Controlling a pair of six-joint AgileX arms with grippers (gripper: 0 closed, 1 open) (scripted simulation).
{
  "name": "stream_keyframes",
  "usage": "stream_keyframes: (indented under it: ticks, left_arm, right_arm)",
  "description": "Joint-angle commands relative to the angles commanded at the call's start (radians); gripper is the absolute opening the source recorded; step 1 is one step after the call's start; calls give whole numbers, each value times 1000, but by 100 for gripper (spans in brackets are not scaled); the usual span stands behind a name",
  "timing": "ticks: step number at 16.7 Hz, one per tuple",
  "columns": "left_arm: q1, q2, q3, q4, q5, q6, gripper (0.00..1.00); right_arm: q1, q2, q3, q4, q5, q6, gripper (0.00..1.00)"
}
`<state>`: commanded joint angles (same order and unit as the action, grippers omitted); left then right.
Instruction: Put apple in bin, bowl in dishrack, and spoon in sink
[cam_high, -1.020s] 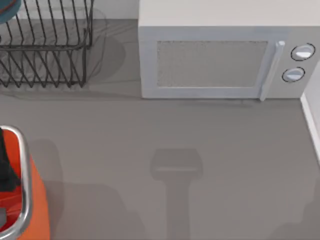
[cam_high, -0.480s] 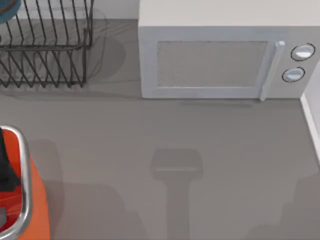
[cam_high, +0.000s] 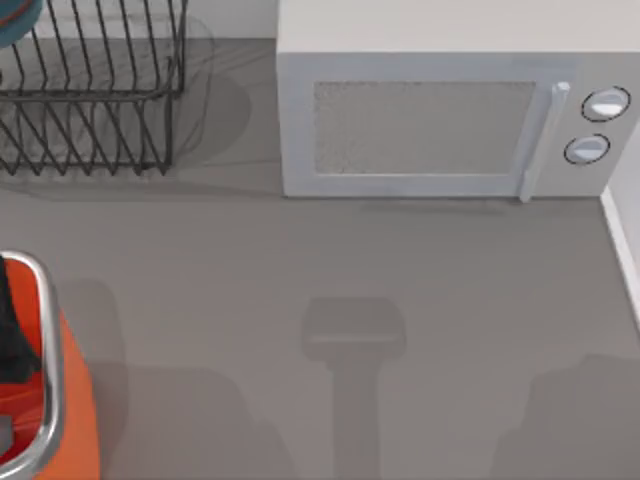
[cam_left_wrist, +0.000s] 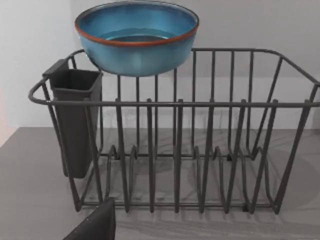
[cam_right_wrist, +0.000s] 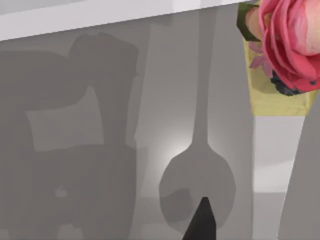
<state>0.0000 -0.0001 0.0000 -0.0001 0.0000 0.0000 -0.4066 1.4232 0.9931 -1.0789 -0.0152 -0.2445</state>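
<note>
While the bowl (cam_left_wrist: 136, 37) rests on the dishrack (cam_left_wrist: 200, 150), a shadow (cam_high: 570, 420) grows over the worktop's (cam_high: 300, 250) right: your right end effector (cam_right_wrist: 200, 222), grip unreadable, probably handles the spoon (cam_right_wrist: 197, 185).

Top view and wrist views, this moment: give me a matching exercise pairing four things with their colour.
Things:
1. bowl
2. bin
3. dishrack
4. microwave

Colours:
A. orange with a silver rim
B. dark wire
C. white
D. teal-blue with a reddish-brown rim

Pairs: 1-D, 2-A, 3-B, 4-C
</note>
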Motion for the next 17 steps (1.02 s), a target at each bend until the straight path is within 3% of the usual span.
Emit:
stream_keyframes:
  ticks: [4, 8, 12, 17]
  left_arm:
    - [0, 0, 0, 0, 0, 0, 100]
    - [0, 0, 0, 0, 0, 0, 100]
    - [0, 0, 0, 0, 0, 0, 100]
    - [0, 0, 0, 0, 0, 0, 100]
  right_arm:
    - [2, 13, 8, -2, 0, 3, 0]
    - [22, 139, 155, -62, 4, 25, 0]
    - [63, 375, 468, -177, 11, 64, 0]
    - [129, 742, 1009, -358, 23, 133, 0]
